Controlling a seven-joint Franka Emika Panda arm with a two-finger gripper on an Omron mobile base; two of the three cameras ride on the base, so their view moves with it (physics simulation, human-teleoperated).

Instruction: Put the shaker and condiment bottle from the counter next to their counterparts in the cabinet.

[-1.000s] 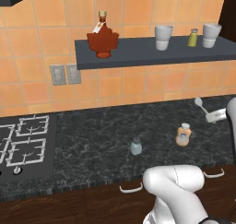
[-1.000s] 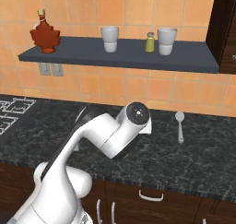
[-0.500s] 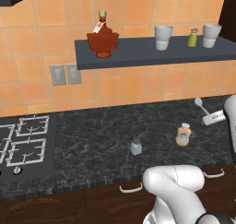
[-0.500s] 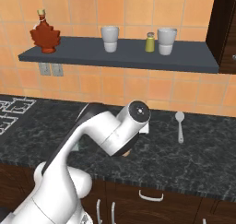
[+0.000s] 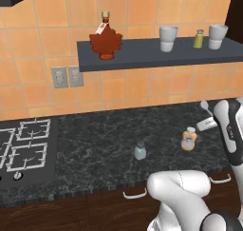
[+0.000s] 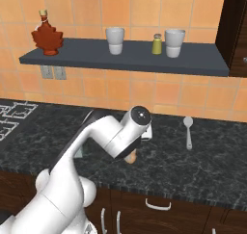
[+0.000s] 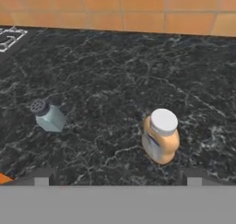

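The small pale blue-grey translucent shaker with a grey cap [image 5: 140,150] is seen upright on the black stone counter with grey-white marbling [image 5: 95,144], near its front edge. Well to the right of the shaker, also upright on the counter, stands the small rounded beige-peach condiment bottle with a pale cap [image 5: 189,139]. In the hand view the bottle [image 7: 160,136] is found between the two dark finger tips of the gripper [image 7: 117,178], which are spread wide apart with nothing held; the shaker [image 7: 48,116] lies off to one side there.

Beyond the bottle, near the orange tiled wall, a grey spoon [image 6: 187,131] is laid flat on the counter. Left of the shaker, a gas hob [image 5: 23,147] is set into the counter.

Above the shaker, on the long dark grey open wall shelf [image 5: 156,54], the dark red maple-leaf-shaped bottle with a gold cap and white tag [image 5: 105,37] is placed at the left end. The yellow-green shaker with a grey cap [image 5: 199,39] stands farther right, between two pale grey cups [image 5: 168,38].
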